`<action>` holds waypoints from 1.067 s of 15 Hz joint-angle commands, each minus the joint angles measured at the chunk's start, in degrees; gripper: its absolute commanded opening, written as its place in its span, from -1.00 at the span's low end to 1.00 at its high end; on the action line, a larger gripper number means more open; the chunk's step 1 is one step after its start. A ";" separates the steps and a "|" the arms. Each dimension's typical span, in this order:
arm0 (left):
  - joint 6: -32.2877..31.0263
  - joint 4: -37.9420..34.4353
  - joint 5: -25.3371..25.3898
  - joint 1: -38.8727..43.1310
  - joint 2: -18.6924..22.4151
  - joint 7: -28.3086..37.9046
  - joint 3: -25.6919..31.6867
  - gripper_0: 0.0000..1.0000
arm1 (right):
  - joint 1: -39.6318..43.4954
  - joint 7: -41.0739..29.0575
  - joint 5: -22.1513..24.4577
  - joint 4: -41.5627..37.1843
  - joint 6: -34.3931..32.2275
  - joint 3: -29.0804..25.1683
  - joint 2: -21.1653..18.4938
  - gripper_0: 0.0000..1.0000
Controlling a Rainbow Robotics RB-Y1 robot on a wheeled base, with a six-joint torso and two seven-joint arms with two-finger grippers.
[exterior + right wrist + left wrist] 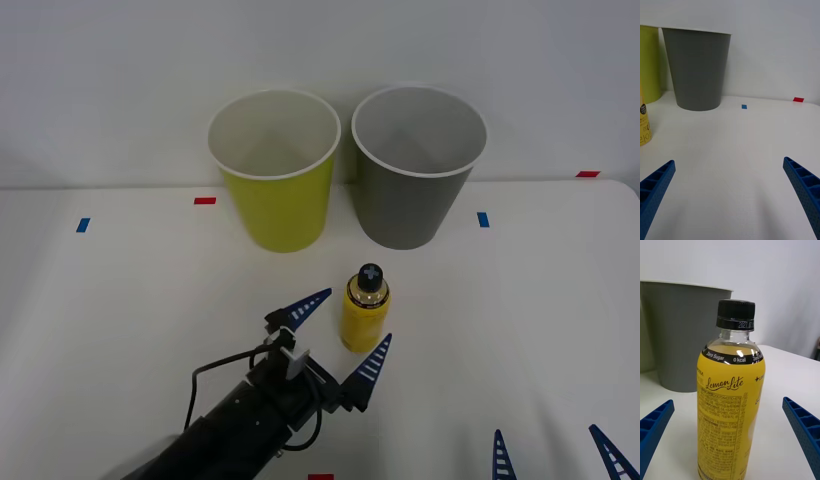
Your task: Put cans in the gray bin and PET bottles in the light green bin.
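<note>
A small yellow plastic bottle [365, 308] with a black screw cap stands upright on the white table [120, 300], in front of the round yellow-green plastic bin [275, 170] and round dark gray plastic bin [417, 165]. The left gripper [340, 333] flanks it, fingers spread, not touching. The right gripper [555, 452] waits spread at the table's near right.

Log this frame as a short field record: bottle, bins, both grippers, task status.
bottle: yellow bottle, upright on the table, in front of the bins
green bin, on the robot's left, nothing seen inside
gray bin, beside it on the right, nothing seen inside
left gripper, open, fingers either side of the bottle
right gripper, open, low at the near right edge
status: bottle not yet binned
</note>
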 commanded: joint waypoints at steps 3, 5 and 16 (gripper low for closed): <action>3.37 0.00 0.53 -2.86 -0.81 -0.86 0.02 1.00 | 0.00 0.00 0.00 0.00 0.00 0.00 0.00 1.00; 5.13 0.00 1.15 -4.36 -1.07 -0.95 0.02 1.00 | 0.00 0.00 0.00 0.00 0.00 0.00 0.00 1.00; 12.69 0.00 2.82 -8.57 -2.83 -1.04 1.86 1.00 | 0.00 0.00 0.00 0.00 0.00 0.00 0.00 1.00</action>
